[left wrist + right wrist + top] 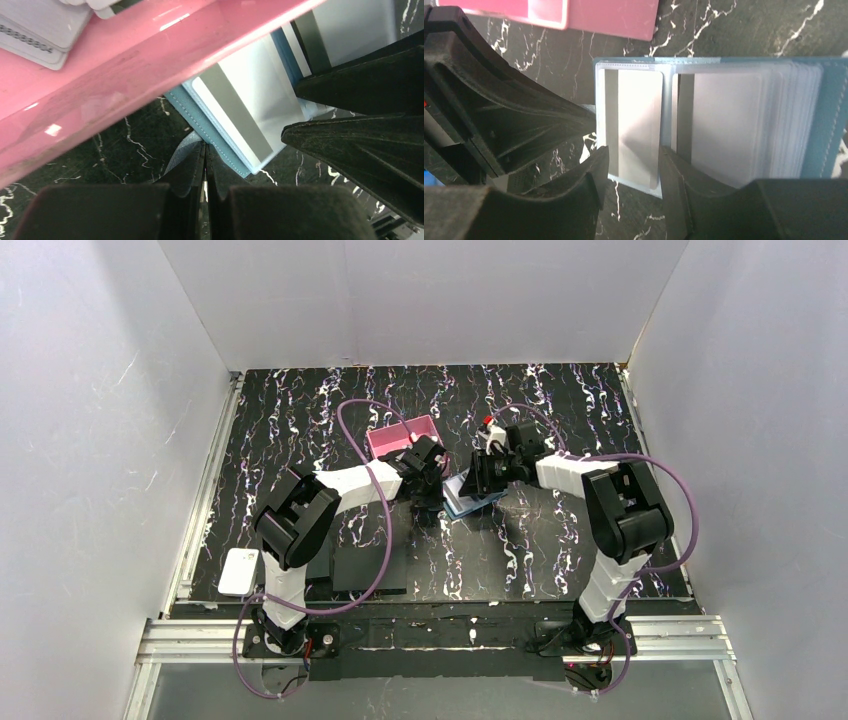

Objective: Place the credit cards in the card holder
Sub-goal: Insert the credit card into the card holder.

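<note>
Right end effector (633, 152) straddles a sleeved credit card (636, 107), contact unclear.

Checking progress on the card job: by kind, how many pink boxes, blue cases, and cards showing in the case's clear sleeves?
Pink box: 1
Blue case: 1
Sleeved cards: 2
Total: 4

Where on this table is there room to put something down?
Free: the far strip along the back wall; the near patch between the black pads and the right arm. Crowded: the middle, where the left pincer and right pincer meet at the pink box and blue card holder.
</note>
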